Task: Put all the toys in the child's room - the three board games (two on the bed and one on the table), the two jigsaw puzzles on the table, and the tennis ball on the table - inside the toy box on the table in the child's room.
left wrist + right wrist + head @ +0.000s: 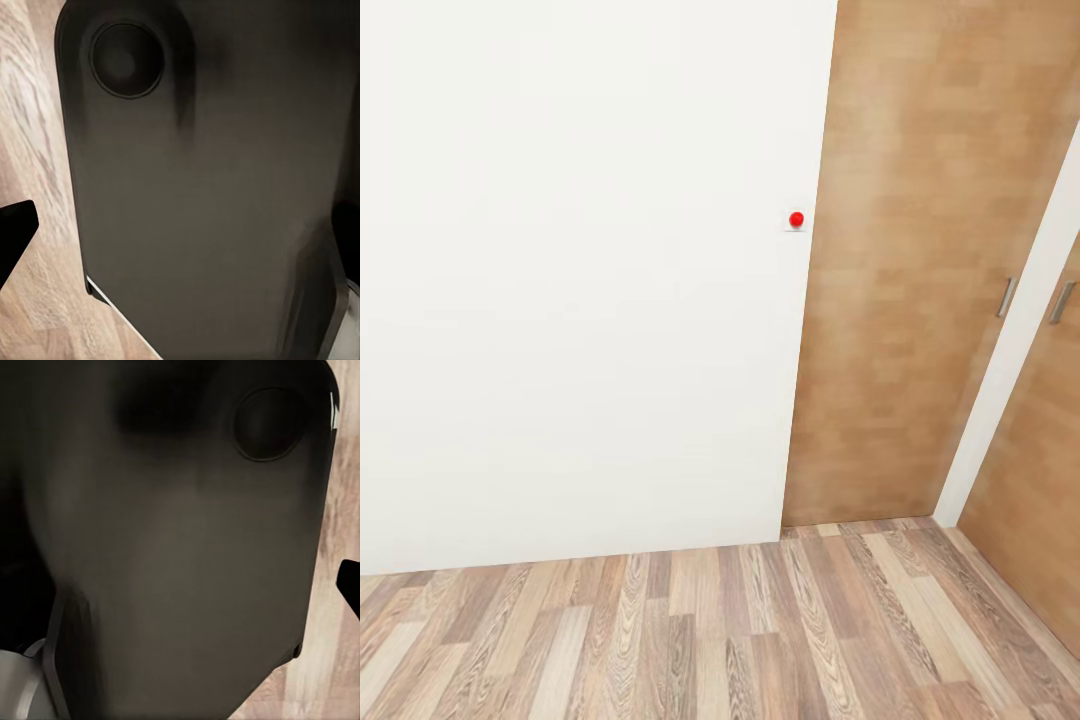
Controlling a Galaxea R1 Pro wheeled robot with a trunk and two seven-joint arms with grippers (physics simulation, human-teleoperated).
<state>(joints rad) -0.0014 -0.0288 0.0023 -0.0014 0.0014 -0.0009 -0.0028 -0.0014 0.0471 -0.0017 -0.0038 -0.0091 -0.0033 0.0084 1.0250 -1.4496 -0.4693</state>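
A blank white wall [580, 280] and tall wooden doors [890, 280] stand close ahead over plank flooring [690, 630]. No toys or toy box in sight. Wrist cameras face the robot's dark base panel [210, 210]; whether the grippers are open or closed cannot be told. Driving forward risks bumping the wall.

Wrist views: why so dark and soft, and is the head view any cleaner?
Left wrist view: a dark, blurred robot body panel sits close to the lens, with wood floor at the edge. Right wrist view: likewise, a dim panel, soft-edged. Head view: evenly lit and sharp, no glare; white wall, wooden door, red button, the wall's edges leaning from wide-angle distortion.
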